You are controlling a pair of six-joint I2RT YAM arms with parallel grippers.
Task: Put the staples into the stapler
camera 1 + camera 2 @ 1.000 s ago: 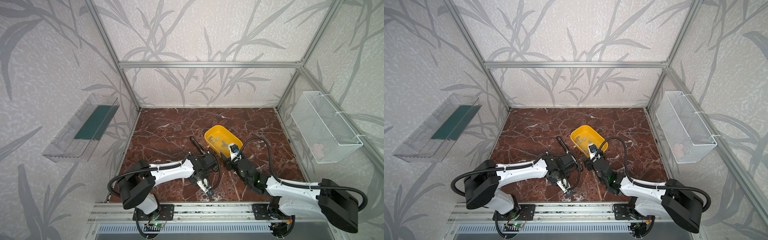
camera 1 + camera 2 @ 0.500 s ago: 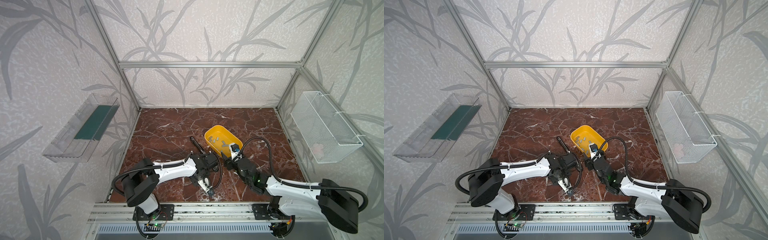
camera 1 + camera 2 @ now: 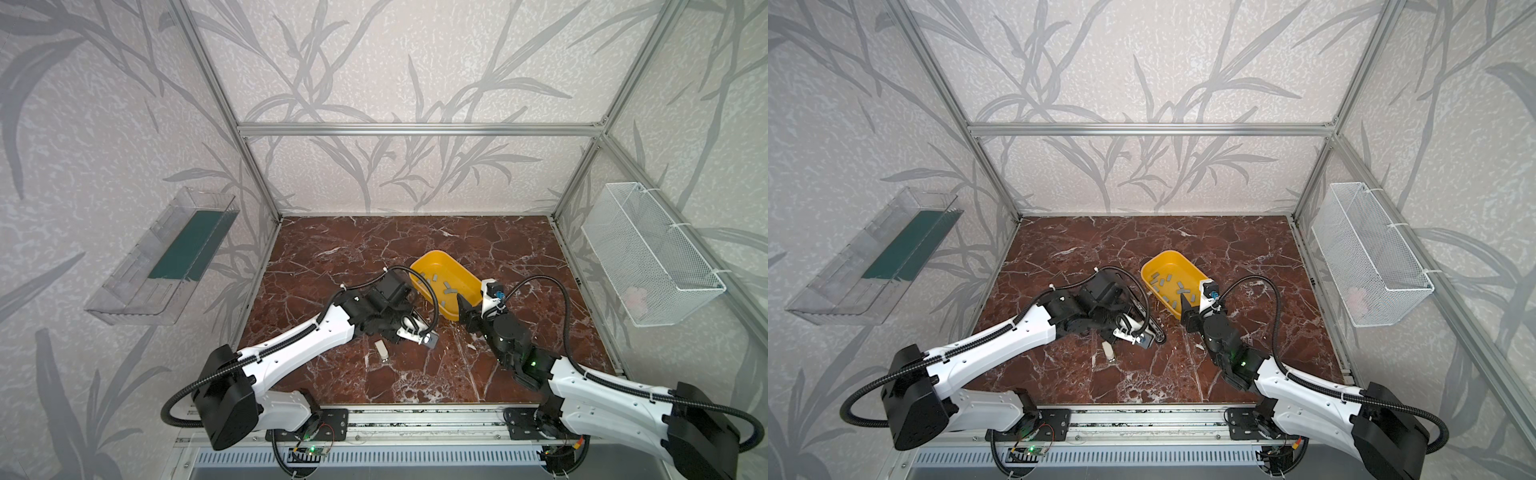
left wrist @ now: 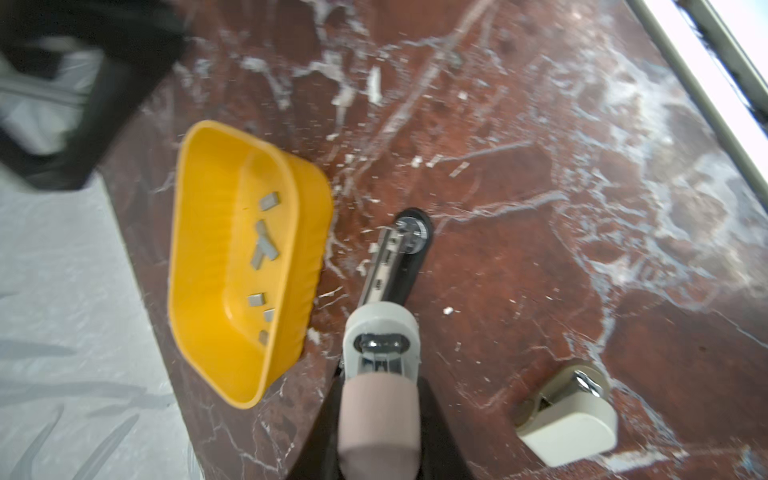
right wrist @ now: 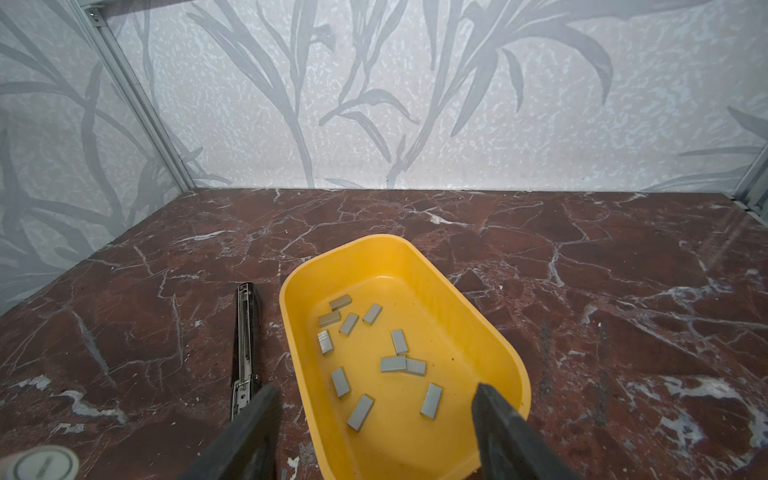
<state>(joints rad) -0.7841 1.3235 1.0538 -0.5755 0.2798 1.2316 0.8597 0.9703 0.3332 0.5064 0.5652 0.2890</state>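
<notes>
The black stapler [image 5: 247, 336] lies opened on the marble floor beside the yellow tray [image 5: 291, 332], its metal rail facing up. My left gripper [image 4: 378, 415] is shut on a small pink-and-white object, with a black finger on either side. In a top view the left gripper [image 3: 409, 328] sits left of the tray [image 3: 432, 254]. Several grey staples [image 5: 392, 363] lie scattered in the tray. My right gripper [image 5: 376, 390] is open above the tray's near end, with nothing between its fingers; it also shows in a top view [image 3: 1192, 313].
A small cream object [image 4: 569, 419] lies on the floor near the left gripper, seen in a top view [image 3: 381, 350]. Tiny pale bits litter the floor around the stapler. A clear bin [image 3: 166, 257] hangs on the left wall, a wire basket [image 3: 648, 257] on the right.
The left gripper's jaws have closed on the small pink-and-white object. The right gripper stays over the tray, its jaws a touch wider.
</notes>
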